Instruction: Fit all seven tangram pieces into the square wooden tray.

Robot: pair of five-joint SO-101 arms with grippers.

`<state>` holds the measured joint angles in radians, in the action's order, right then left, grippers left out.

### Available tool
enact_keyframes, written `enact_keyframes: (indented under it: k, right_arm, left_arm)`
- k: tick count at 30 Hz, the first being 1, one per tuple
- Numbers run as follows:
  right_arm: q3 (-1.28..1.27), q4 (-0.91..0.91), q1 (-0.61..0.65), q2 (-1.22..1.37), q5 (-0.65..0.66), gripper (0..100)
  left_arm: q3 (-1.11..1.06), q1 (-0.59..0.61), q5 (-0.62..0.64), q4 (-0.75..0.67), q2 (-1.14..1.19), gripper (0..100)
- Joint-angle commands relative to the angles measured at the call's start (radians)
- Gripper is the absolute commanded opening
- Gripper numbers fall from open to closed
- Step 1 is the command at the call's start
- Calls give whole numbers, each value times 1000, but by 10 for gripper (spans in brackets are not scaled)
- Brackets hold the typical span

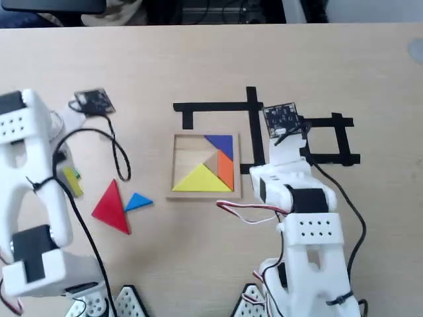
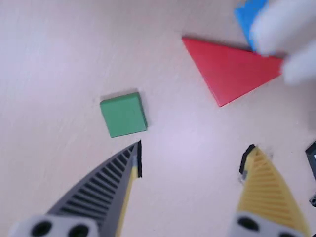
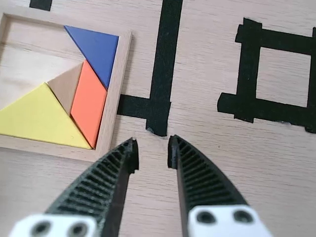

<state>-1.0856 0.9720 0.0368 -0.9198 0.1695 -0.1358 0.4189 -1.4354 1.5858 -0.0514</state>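
Status: roughly half done, by my count four of seven in; square wooden tray sits mid-surface, its right rim against the black tape marks.

In the tray: yellow triangle along the bottom edge in the high view; orange parallelogram on the right; dark blue triangle in the upper right corner; tan triangle wedged between yellow and orange (reads as a piece, not bare wood, but not fully sure). The upper left part of the tray is bare.

Left to place: red triangle, small blue triangle touching or just beside it, green square; all on the surface left of the tray, the blue one only a small gap from it.

Left gripper: fingers wide apart, empty, hovering low; the green square lies just past one fingertip, not between the two. My read is that the square is the next pick and needs a small sideways correction first.

Right gripper: fingers barely parted, nothing held; hangs over the surface just outside the tray's right rim, by the tape.
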Motion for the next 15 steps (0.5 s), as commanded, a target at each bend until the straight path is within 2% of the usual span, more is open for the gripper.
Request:
enact_keyframes:
  k: [1, 8, 15]
  right_arm:
    - [-12, -46, -5, -18, -5, 120]
    - [-15, -44, -5, -19, -5, 120]
    - [-15, -44, -5, -19, -5, 120]
  left_arm:
    - [-137, -31, -29, -43, -63, 332]
    - [-499, -28, -14, -354, -31, 332]
    - [-576, -28, -14, -404, -55, 332]
